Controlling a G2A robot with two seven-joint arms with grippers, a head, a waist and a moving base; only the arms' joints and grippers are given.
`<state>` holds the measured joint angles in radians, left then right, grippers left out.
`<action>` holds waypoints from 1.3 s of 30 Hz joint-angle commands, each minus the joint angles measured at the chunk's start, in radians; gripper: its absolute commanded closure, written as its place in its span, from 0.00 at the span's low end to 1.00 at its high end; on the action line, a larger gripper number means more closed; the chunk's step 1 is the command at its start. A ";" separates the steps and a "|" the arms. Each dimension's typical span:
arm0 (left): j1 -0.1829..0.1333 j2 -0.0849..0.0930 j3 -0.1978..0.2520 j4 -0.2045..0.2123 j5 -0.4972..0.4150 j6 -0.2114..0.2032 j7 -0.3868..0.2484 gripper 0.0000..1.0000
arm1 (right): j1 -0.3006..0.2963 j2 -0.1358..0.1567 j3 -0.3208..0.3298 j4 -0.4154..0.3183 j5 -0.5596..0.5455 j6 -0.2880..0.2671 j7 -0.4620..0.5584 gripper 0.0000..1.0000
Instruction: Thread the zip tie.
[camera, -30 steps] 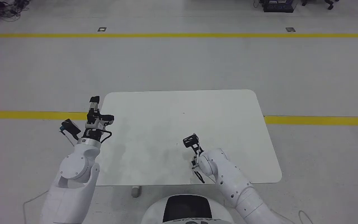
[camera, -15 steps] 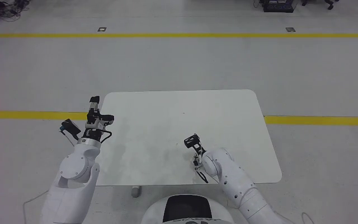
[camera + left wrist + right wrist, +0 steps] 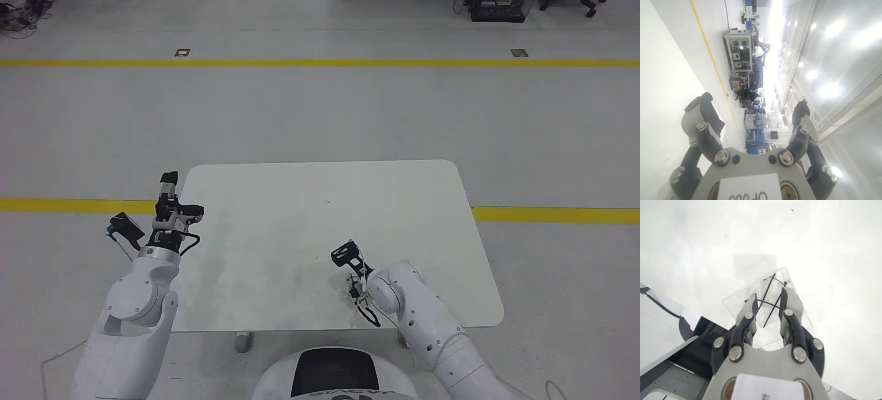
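Several black zip ties (image 3: 770,306) lie crossed in a shallow clear plastic tray (image 3: 730,302) on the white table (image 3: 330,200) near its front edge. My right gripper (image 3: 768,293) hangs just above them, open, one finger on either side of the crossed ties and nothing pinched. In the top view the right arm (image 3: 400,295) is bent over the front middle of the table. My left gripper (image 3: 754,100) is open and empty, held level at the table's left edge (image 3: 172,205), facing away into the room.
The table top behind and to either side of the tray is bare white surface. The table's front edge runs close to the tray. A yellow floor line (image 3: 560,214) passes behind the table.
The right arm has shifted slightly to the right along the table's front edge. The left arm has not moved.
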<state>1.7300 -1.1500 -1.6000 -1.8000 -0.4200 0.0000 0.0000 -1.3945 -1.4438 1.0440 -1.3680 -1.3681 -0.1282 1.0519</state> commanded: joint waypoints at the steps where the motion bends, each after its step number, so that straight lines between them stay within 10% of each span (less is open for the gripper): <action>1: 0.000 0.000 0.000 0.000 0.000 0.000 0.000 0.00 | 0.004 0.002 -0.002 0.002 -0.001 -0.018 0.007 0.72; 39: 0.000 0.000 0.000 0.000 0.000 0.000 0.000 0.00 | 0.061 0.038 -0.022 0.043 0.049 -0.187 0.002 0.71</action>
<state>1.7300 -1.1500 -1.6000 -1.8000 -0.4200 0.0000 0.0000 -1.3313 -1.4078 1.0206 -1.3211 -1.3195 -0.3127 1.0521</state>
